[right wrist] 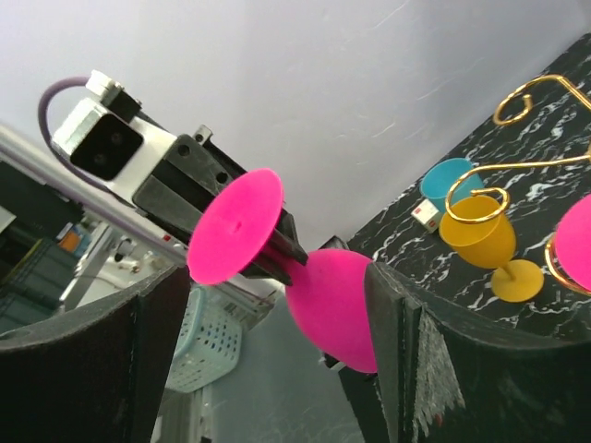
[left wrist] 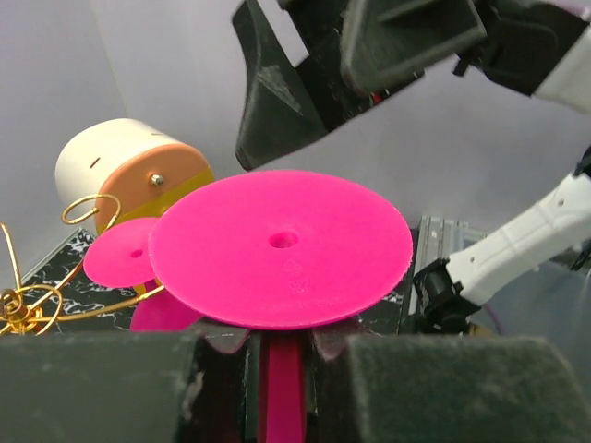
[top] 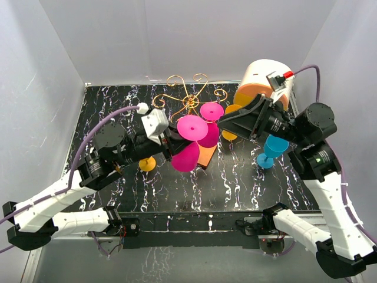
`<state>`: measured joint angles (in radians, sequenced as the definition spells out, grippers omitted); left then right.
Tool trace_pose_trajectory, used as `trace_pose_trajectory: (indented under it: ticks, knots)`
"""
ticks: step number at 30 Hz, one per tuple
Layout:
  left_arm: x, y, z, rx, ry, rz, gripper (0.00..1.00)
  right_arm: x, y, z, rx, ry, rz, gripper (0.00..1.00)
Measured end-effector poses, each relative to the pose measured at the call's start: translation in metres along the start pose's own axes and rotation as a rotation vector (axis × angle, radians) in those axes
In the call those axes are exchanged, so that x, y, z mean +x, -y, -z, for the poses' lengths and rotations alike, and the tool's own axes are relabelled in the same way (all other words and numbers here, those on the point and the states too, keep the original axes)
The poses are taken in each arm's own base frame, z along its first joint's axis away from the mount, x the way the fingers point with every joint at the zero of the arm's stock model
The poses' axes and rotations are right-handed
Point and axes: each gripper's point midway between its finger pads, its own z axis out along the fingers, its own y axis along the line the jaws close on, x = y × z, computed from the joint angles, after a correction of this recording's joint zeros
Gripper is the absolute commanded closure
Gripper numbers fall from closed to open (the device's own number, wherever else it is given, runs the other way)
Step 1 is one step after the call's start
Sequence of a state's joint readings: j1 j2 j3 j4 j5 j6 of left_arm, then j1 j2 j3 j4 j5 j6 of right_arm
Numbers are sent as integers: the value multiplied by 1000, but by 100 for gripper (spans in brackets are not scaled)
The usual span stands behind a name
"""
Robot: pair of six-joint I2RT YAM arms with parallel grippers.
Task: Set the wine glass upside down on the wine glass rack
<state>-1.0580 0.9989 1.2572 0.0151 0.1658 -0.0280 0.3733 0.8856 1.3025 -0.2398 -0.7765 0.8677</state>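
While pink wine glass is held tilted beside gold wire rack, stem clamped in left jaws: placement not done. Right jaws apart, empty, near glass foot. Outstanding: hang on rack.

Base of wine glass rack mostly hidden under pink glasses. Held pink wine glass, beside rack: bowl out of sight behind left gripper pads, stem cut at frame bottom.
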Motion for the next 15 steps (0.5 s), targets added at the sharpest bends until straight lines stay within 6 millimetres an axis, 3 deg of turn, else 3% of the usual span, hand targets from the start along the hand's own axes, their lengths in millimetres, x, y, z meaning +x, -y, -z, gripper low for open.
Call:
trace_pose_trajectory:
  ticks: [5,15]
  knots:
    - [19,4,11,39,-39,-93,100,6,4,-7,-45,-24,-72,28]
    - [24,2,7,59,-43,-188,100,14,16,-18,-49,-61,-185,40]
